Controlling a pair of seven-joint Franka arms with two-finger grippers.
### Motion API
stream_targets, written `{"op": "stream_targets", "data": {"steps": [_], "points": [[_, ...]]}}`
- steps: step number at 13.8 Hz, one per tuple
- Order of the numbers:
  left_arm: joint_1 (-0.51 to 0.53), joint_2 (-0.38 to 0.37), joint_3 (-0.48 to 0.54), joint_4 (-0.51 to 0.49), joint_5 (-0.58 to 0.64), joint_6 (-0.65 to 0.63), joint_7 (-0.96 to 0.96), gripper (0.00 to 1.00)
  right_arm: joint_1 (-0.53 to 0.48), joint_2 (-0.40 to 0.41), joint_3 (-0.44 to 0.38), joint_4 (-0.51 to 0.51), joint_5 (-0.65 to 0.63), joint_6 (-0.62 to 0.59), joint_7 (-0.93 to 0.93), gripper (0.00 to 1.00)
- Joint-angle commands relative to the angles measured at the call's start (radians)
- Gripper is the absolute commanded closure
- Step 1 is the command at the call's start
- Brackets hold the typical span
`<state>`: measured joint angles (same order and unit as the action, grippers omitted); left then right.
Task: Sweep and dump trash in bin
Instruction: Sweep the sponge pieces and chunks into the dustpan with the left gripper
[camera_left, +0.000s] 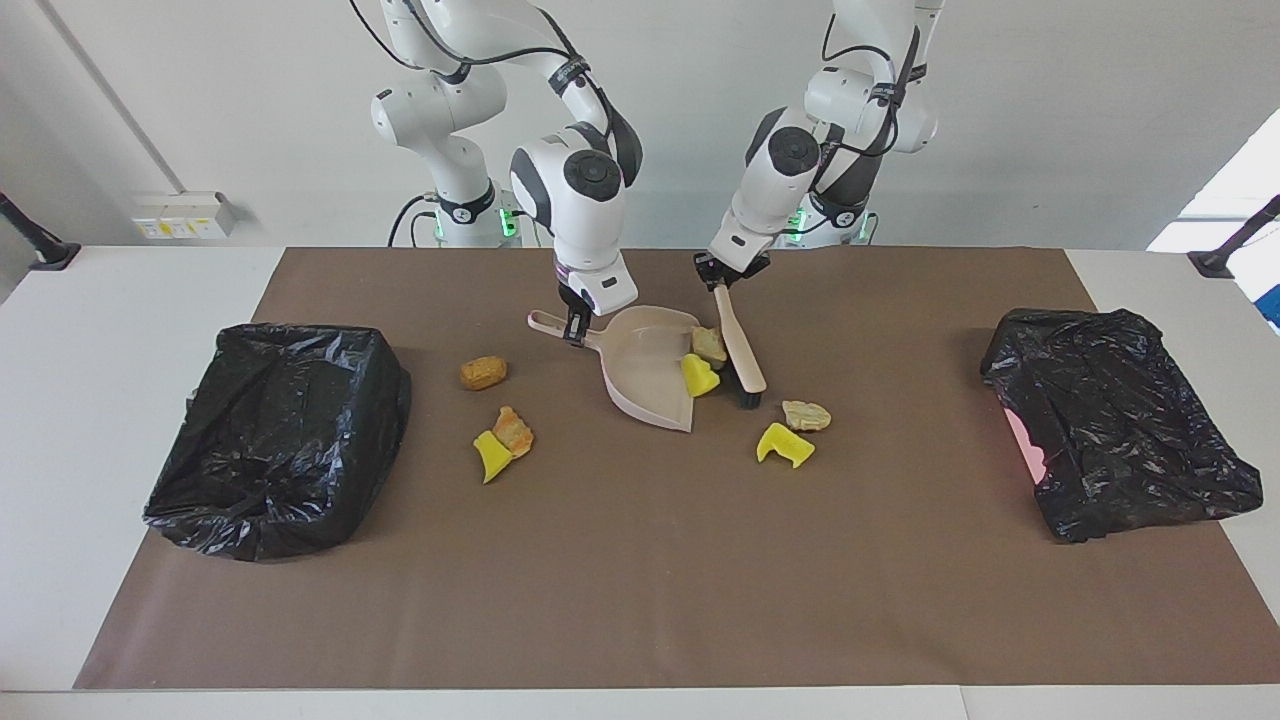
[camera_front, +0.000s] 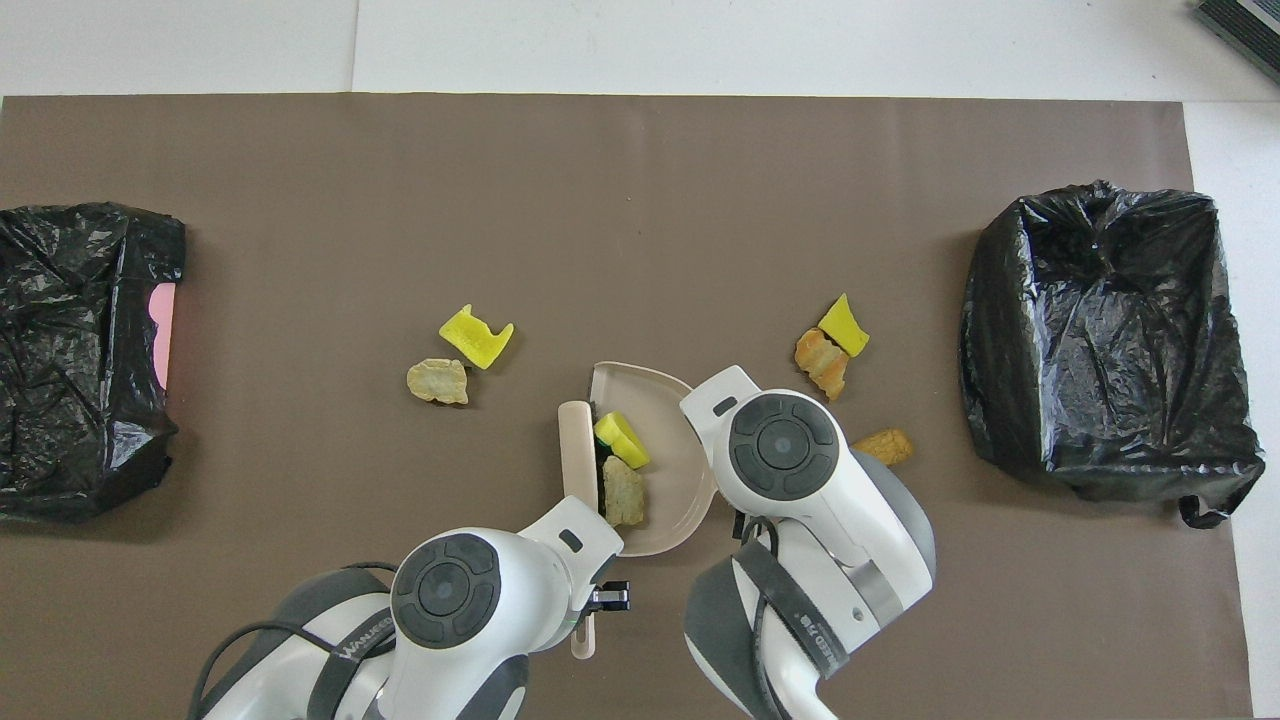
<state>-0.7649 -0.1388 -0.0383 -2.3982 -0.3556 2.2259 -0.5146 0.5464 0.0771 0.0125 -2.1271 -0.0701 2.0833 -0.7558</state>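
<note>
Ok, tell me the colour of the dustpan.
Pale beige-pink dustpan, clearest in the overhead view.

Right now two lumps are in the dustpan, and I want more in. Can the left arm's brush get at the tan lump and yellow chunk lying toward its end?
Probably yes. The tan lump and yellow chunk lie on open mat beside the brush in the left gripper, nothing between them.

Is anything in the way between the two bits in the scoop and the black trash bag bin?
Between the beige plastic dustpan and the black-bagged bin, three scraps lie on the mat; lifted, the dustpan would likely pass over them.
</note>
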Motion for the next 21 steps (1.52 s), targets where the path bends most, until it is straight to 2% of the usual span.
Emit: {"op": "stream_targets", "data": {"steps": [1, 3, 5, 7, 9, 10, 12, 14, 16, 18, 21], "points": [[0.044, -0.007, 0.029, 0.071, -0.020, -0.136, 0.180, 1.00, 0.000, 0.003, 0.001, -0.008, -0.011, 0.026, 0.033, 1.00], [0.151, -0.031, 0.029, 0.131, -0.016, -0.317, 0.273, 1.00, 0.001, 0.001, 0.003, -0.008, -0.004, 0.023, 0.088, 1.00], [0.229, -0.039, 0.028, 0.148, 0.013, -0.359, 0.303, 1.00, 0.012, 0.001, 0.003, -0.008, -0.002, 0.021, 0.110, 1.00], [0.295, -0.031, 0.028, 0.148, 0.158, -0.338, 0.317, 1.00, 0.012, 0.001, 0.003, -0.008, 0.003, 0.023, 0.112, 1.00], [0.357, -0.019, 0.029, 0.148, 0.260, -0.263, 0.422, 1.00, 0.015, 0.018, 0.003, -0.008, 0.003, 0.029, 0.142, 1.00], [0.415, 0.007, 0.028, 0.149, 0.291, -0.220, 0.454, 1.00, 0.027, 0.026, 0.003, -0.008, 0.003, 0.044, 0.154, 1.00], [0.452, 0.059, 0.031, 0.168, 0.412, -0.166, 0.520, 1.00, 0.038, 0.033, 0.003, -0.008, 0.004, 0.060, 0.156, 1.00], [0.548, 0.113, 0.029, 0.220, 0.434, -0.160, 0.649, 1.00, 0.041, 0.041, 0.003, -0.008, 0.004, 0.064, 0.159, 1.00], [0.572, 0.123, 0.029, 0.217, 0.434, -0.160, 0.711, 1.00, 0.041, 0.041, 0.003, -0.008, 0.004, 0.064, 0.162, 1.00], [0.547, 0.125, 0.026, 0.182, 0.432, -0.160, 0.711, 1.00, 0.041, 0.041, 0.003, -0.008, 0.003, 0.064, 0.162, 1.00], [0.501, 0.075, 0.020, 0.094, 0.422, -0.167, 0.732, 1.00, 0.041, 0.041, 0.003, -0.008, 0.003, 0.064, 0.162, 1.00]]}}
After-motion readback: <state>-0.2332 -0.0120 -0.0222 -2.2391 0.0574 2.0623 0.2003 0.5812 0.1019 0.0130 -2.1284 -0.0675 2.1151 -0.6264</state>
